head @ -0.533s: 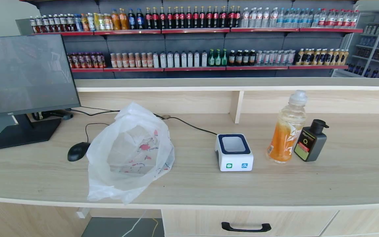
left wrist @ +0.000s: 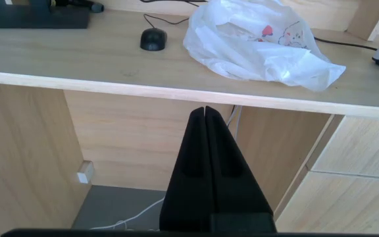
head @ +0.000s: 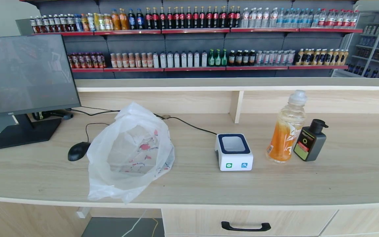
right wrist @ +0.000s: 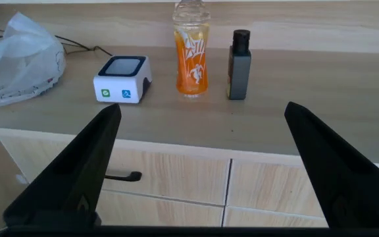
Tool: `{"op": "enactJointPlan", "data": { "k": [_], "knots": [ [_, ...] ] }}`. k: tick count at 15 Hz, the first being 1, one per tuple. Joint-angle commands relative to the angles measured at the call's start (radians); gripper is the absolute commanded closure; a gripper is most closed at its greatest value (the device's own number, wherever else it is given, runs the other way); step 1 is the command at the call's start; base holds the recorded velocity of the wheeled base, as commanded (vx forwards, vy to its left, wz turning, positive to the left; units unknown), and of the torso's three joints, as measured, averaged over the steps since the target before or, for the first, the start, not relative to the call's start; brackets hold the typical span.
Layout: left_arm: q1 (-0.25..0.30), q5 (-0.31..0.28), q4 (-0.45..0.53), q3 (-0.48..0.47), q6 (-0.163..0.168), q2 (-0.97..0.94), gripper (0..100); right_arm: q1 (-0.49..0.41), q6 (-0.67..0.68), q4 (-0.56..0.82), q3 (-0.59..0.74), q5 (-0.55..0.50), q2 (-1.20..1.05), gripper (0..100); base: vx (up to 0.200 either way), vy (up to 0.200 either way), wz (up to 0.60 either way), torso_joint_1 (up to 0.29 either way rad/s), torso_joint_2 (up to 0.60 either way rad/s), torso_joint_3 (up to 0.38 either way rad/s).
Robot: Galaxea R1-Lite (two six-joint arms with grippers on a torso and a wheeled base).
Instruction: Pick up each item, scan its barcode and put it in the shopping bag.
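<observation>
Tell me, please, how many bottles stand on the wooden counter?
2: a clear plastic bottle of orange drink right of the white scanner box, and a dark pump bottle beside it, farther right.

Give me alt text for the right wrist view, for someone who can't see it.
The open right gripper faces a wooden counter with an orange drink bottle beside a dark pump bottle, a white scanner and a shopping bag.

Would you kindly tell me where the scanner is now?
In the head view, the scanner sits on the counter between the shopping bag to the left and the orange bottle to the right.
</observation>
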Motion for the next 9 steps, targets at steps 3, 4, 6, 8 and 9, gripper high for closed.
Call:
{"op": "enactJointPlan", "data": {
  "k": [3,4,6,8,9],
  "knots": [
    [0.0,0.0,0.0,0.0,0.0,0.0,100,0.038,-0.016,-0.021,-0.188,0.02,0.352,0,0.0,0.0,0.0,0.0,0.0,0.0],
    [0.0,0.0,0.0,0.0,0.0,0.0,100,0.038,-0.015,-0.021,-0.195,0.02,0.369,0,0.0,0.0,0.0,0.0,0.0,0.0],
    [0.0,0.0,0.0,0.0,0.0,0.0,100,0.041,-0.004,-0.021,-0.239,0.024,0.476,0,0.0,0.0,0.0,0.0,0.0,0.0],
    [0.0,0.0,0.0,0.0,0.0,0.0,100,0.041,-0.009,-0.085,-0.271,0.024,0.64,0,0.0,0.0,0.0,0.0,0.0,0.0],
    [0.0,0.0,0.0,0.0,0.0,0.0,100,0.041,-0.01,-0.162,-0.274,0.023,0.709,0,0.0,0.0,0.0,0.0,0.0,0.0]
  ]
}}
